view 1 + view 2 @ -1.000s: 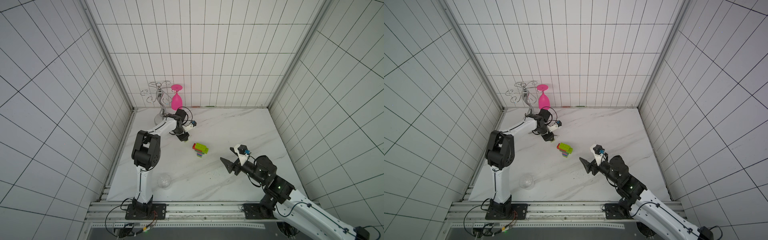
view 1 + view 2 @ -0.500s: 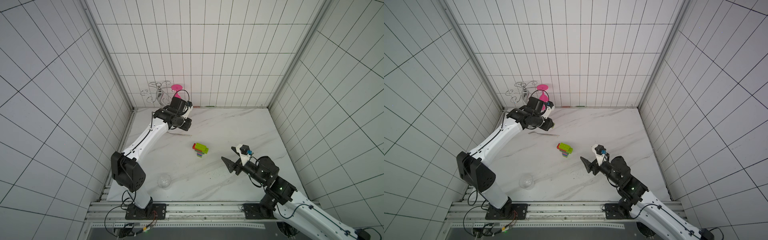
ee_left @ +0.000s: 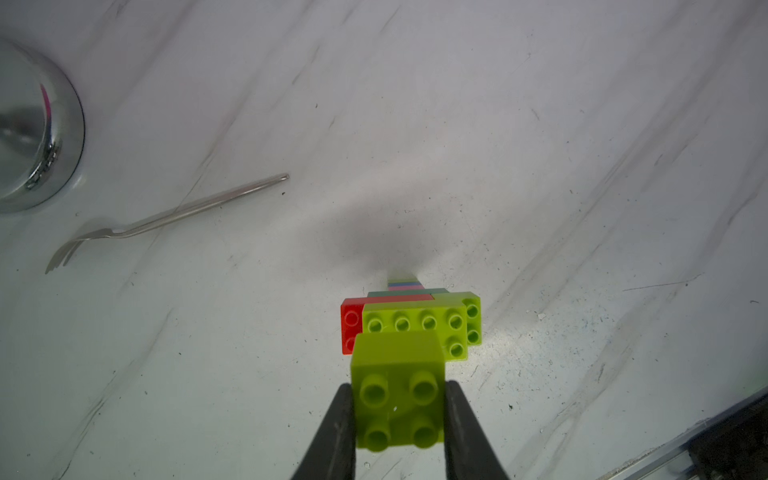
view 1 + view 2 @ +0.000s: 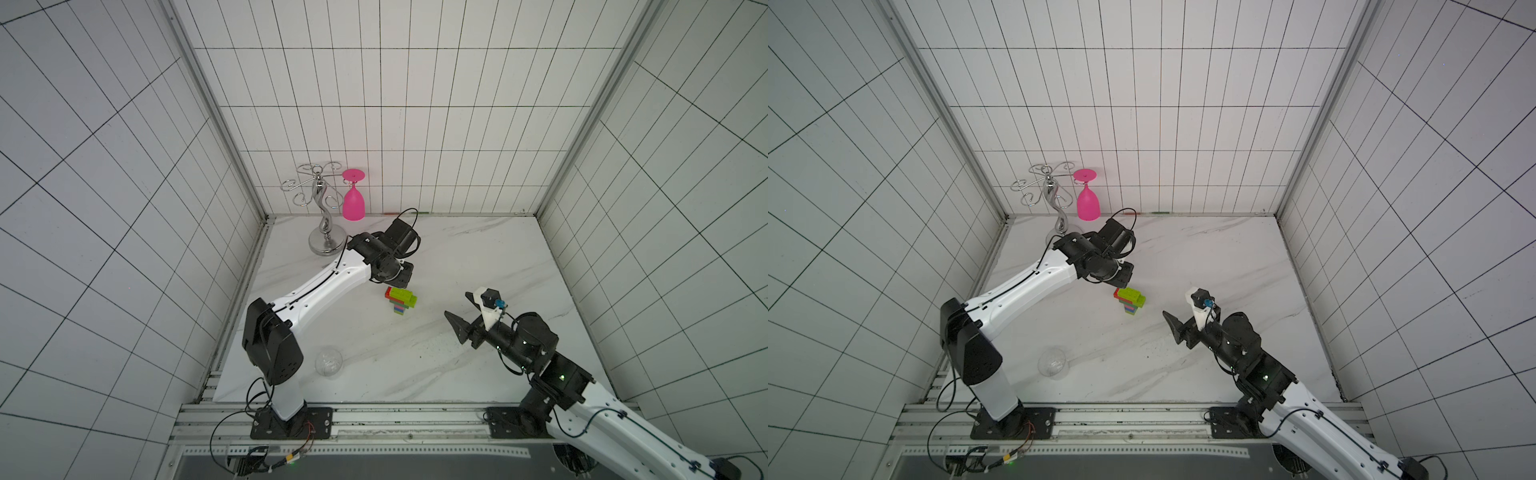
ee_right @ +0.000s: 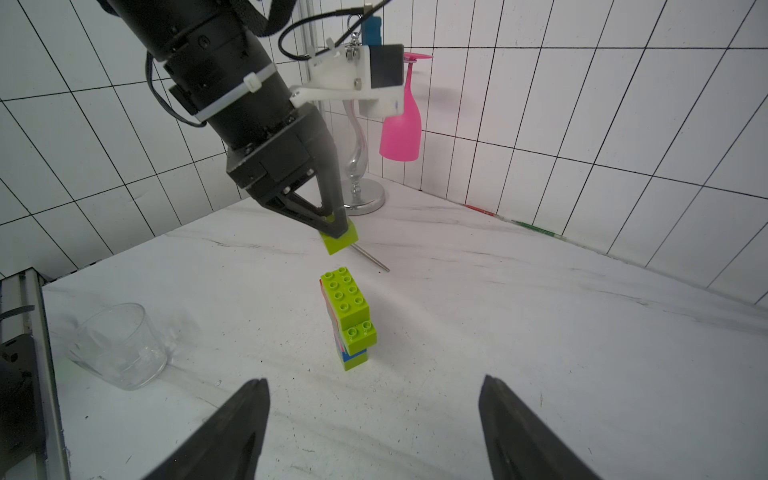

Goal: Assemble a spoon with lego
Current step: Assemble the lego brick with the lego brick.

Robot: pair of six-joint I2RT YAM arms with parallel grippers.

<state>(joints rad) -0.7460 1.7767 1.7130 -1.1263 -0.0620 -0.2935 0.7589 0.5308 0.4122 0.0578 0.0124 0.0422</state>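
The spoon (image 4: 401, 301) (image 4: 1130, 302) stands mid-table on its narrow stem, studs up, with a lime top brick over red, dark-green, pink, blue and lime layers (image 5: 347, 316) (image 3: 411, 322). My left gripper (image 3: 399, 388) (image 5: 332, 224) (image 4: 399, 276) hangs just above and behind it, shut on a lime 2x2 lego brick (image 3: 397, 395) (image 5: 340, 241). That brick is clear of the build. My right gripper (image 5: 374, 379) (image 4: 459, 311) stands open and empty, well above the table, to the right of the spoon and nearer the front.
A thin metal fork (image 3: 166, 220) (image 5: 372, 259) lies behind the build. A chrome glass rack (image 4: 324, 212) with a pink glass (image 4: 353, 199) stands at the back left. A clear cup (image 4: 329, 362) (image 5: 116, 345) sits front left.
My left arm has swung from the back-left area near the rack out to the table's middle, so its gripper now hangs over the build. The right arm has stayed put.
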